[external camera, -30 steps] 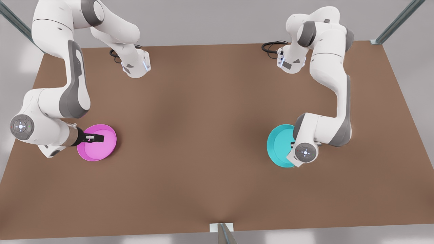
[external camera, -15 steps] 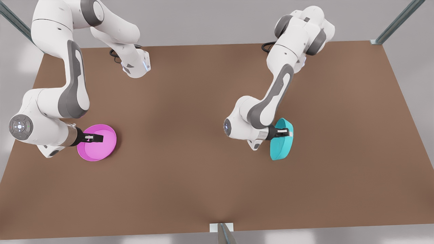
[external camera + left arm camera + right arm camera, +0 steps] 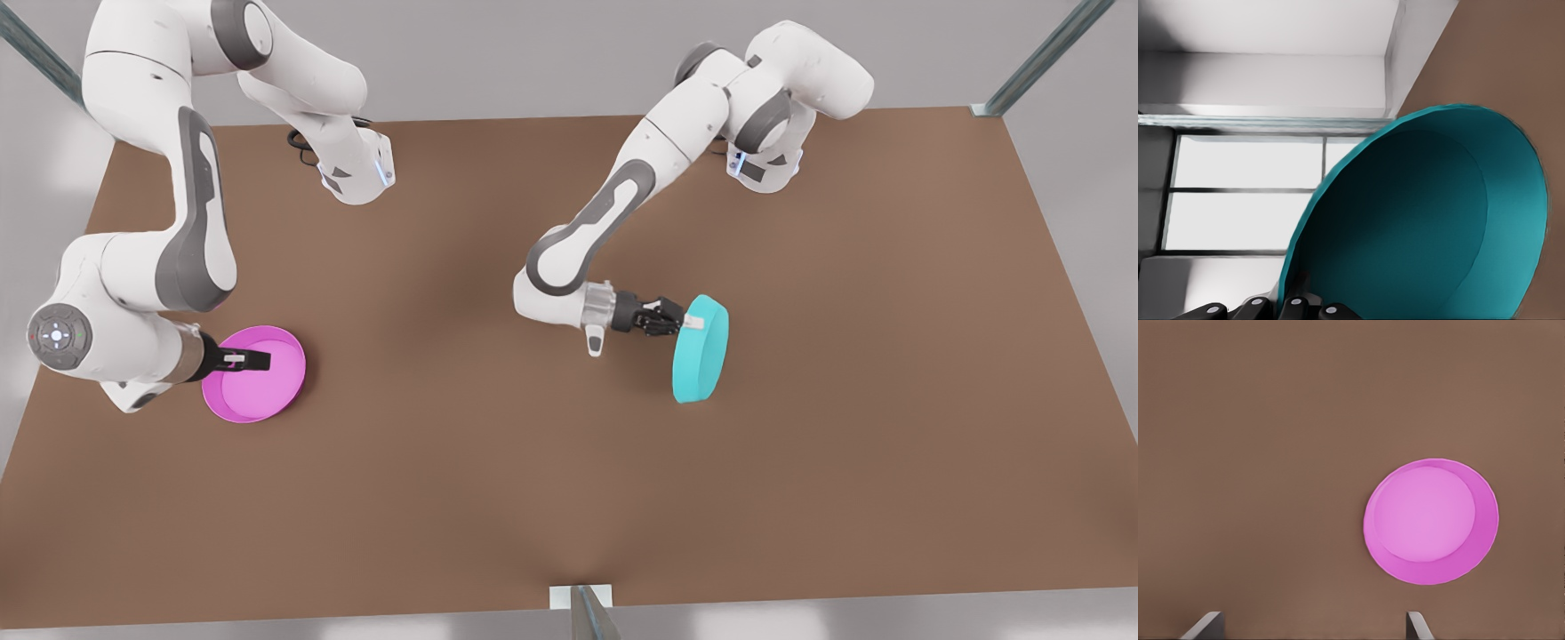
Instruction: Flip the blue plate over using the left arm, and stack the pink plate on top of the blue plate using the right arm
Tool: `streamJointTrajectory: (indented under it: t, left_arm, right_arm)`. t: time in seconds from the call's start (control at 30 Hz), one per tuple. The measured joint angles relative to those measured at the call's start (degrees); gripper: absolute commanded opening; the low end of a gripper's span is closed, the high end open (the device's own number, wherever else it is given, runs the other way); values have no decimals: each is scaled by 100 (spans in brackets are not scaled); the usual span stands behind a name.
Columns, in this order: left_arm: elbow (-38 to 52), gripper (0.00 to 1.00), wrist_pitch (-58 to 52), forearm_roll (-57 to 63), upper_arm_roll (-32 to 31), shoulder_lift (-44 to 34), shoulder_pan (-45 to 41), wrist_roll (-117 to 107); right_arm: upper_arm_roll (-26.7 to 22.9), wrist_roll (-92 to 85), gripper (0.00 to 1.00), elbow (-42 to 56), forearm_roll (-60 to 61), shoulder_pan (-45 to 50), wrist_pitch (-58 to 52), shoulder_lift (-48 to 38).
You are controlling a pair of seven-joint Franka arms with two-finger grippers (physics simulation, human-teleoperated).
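While the blue plate (image 3: 701, 348) is held off the table (image 3: 498, 462) on edge, the left gripper (image 3: 683, 322) pinches its upper rim from the front view's left, and the left arm (image 3: 613, 209) reaches in from the far side of the table. The plate is tipped past upright: from the front its flat underside faces the viewer's side and its hollow faces away toward the arm's wrist, which the left wrist view confirms, the dark bowl of the blue plate (image 3: 1425, 220) opening toward the camera with the gripper's knuckles at its rim.

I judge the flip well along but unfinished. What the next move turns on is that tilt: the plate hangs from the gripped edge with its free edge lowest and nearest the table, a little to the near side of the gripper. Lowering that free edge first and letting the rim roll down would lay it mouth down; let go early and it could fall back or skid.

At the front view's left the pink plate (image 3: 255, 373) lies flat, mouth up. The right gripper (image 3: 258, 362) hovers over it, fingers spread, as their tips apart in the right wrist view suggest, holding nothing. The right arm (image 3: 169, 258) waits. The two plates are well apart across the table.
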Motion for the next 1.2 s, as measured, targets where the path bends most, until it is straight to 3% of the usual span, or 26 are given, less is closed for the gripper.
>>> streamJointTrajectory:
  t: [0.1,0.2,0.3,0.5,0.73,0.97,1.03,1.07,1.2]
  left_arm:
    - [5,21,-9,218,1,174,-142,-332]
    - [7,21,-132,417,0,379,-352,-625]
    - [0,21,-215,621,0,527,-439,-708]
    - [3,21,-489,825,0,756,-665,-954]
    - [0,21,-533,878,1,952,-741,-988]
    - [1,21,-585,810,-8,1051,-864,-988]
    - [5,71,-579,770,-15,1067,-873,-994]
    - [8,100,-577,730,-15,1091,-873,-996]
    - [34,100,-609,647,-15,1216,-952,-1112]
  right_arm:
    - [-8,122,100,-9,72,-50,-1,34]
    - [-15,15,100,-145,238,-830,83,463]
    - [-6,-480,100,-1810,22,-1097,1767,372]
    - [31,-1375,100,-3096,69,-2278,2404,-56]
    - [31,-2902,100,-3196,179,-2823,3554,334]
    - [31,-3226,100,-3231,355,-2919,3636,566]
    - [31,-3298,100,-3240,356,-2983,3744,715]
    - [31,-3314,100,-3264,355,-2991,3925,823]
    - [31,-3316,100,-3361,356,-2956,4121,922]
